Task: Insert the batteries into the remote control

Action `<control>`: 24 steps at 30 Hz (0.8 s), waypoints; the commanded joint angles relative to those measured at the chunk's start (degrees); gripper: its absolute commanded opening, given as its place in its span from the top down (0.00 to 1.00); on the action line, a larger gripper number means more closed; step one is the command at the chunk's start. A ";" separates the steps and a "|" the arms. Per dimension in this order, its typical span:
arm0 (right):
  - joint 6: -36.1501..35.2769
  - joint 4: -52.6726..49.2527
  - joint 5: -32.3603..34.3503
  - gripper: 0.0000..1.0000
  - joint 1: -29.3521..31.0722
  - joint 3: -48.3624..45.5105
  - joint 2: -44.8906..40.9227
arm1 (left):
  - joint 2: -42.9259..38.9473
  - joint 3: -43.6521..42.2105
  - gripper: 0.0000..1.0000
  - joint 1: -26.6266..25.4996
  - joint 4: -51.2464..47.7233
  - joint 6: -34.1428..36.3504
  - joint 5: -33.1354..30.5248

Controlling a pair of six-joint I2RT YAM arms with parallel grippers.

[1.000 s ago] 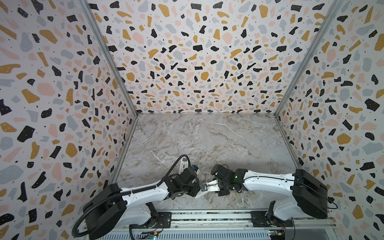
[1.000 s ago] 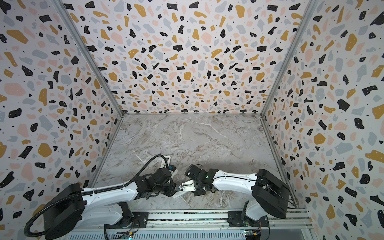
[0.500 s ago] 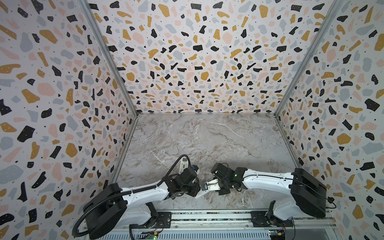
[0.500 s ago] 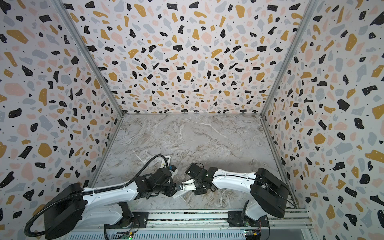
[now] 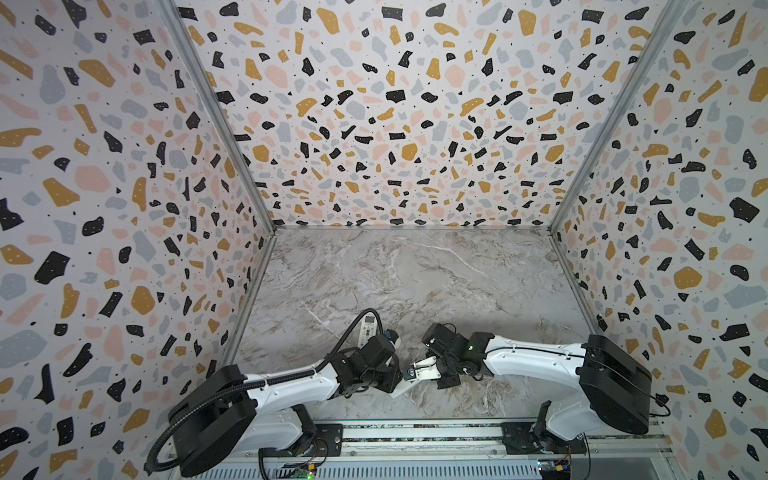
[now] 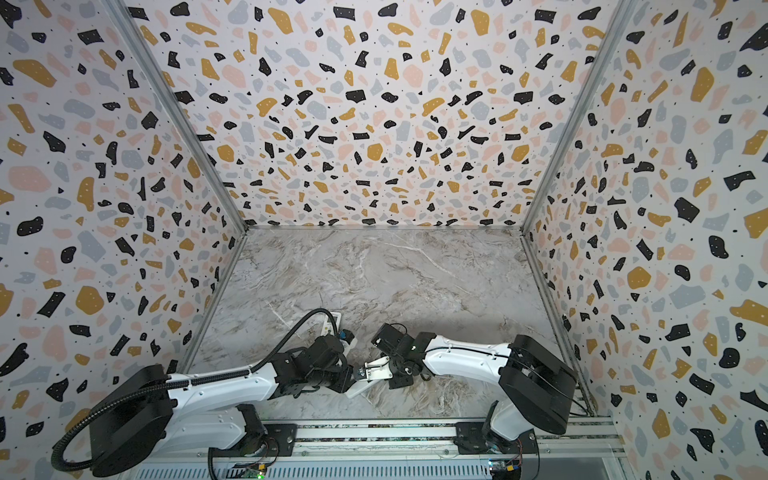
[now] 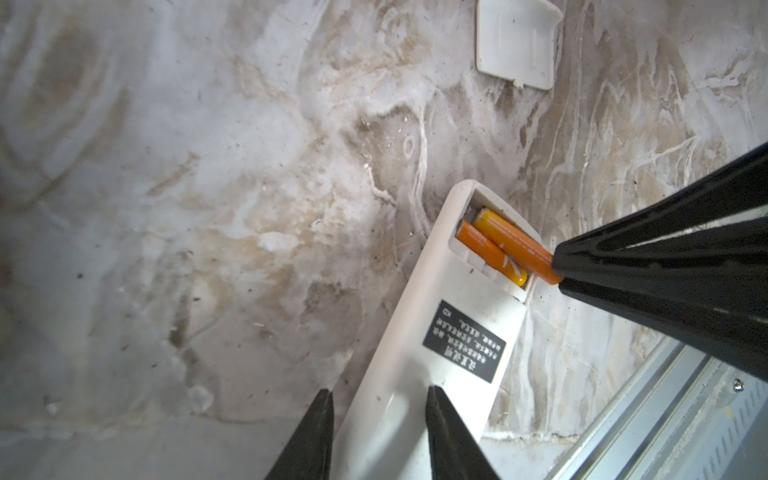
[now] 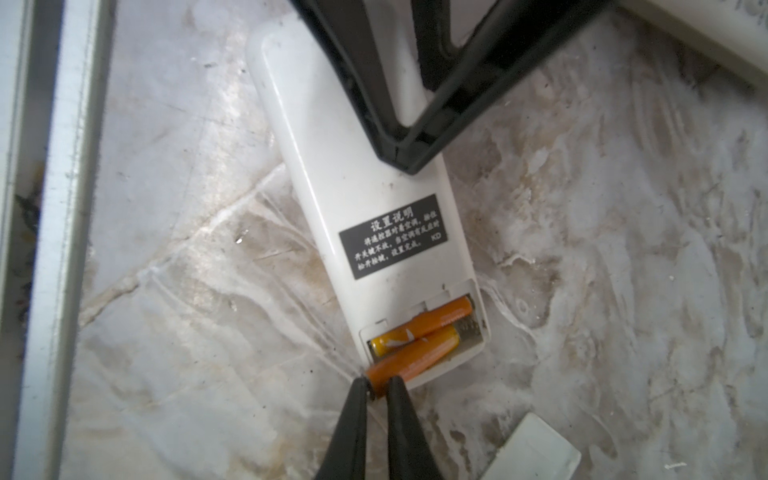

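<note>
The white remote control (image 7: 419, 353) (image 8: 365, 187) (image 5: 397, 390) lies back up near the table's front edge with its battery bay open. One orange battery (image 7: 486, 251) (image 8: 432, 320) lies seated in the bay. A second orange battery (image 7: 515, 243) (image 8: 415, 357) lies slanted, one end in the bay and the other over the remote's edge. My right gripper (image 8: 378, 384) (image 7: 559, 270) (image 6: 361, 372) is shut on that outer end. My left gripper (image 7: 379, 390) (image 5: 399, 376) is closed partway on the remote's other end, one finger at its long edge and one on its back.
The loose white battery cover (image 7: 515, 41) (image 8: 536, 453) lies on the marble beside the remote. A second remote (image 5: 369, 328) (image 6: 332, 324) lies face up behind the left arm. The metal front rail (image 7: 665, 415) (image 8: 50, 208) runs close by. Patterned walls close in three sides.
My right gripper has edged slightly away from the front rail. The left arm and the remote have stayed where they were.
</note>
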 commanded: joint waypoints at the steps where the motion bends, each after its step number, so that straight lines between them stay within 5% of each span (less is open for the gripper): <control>1: -0.91 2.34 -0.41 0.88 -0.46 0.83 2.29 | 1.32 -0.10 0.62 -0.17 -3.81 0.84 -1.36; 24: -0.29 2.84 -4.80 0.95 -1.56 3.71 8.38 | 2.14 -0.03 0.64 -0.20 -3.81 0.84 -1.62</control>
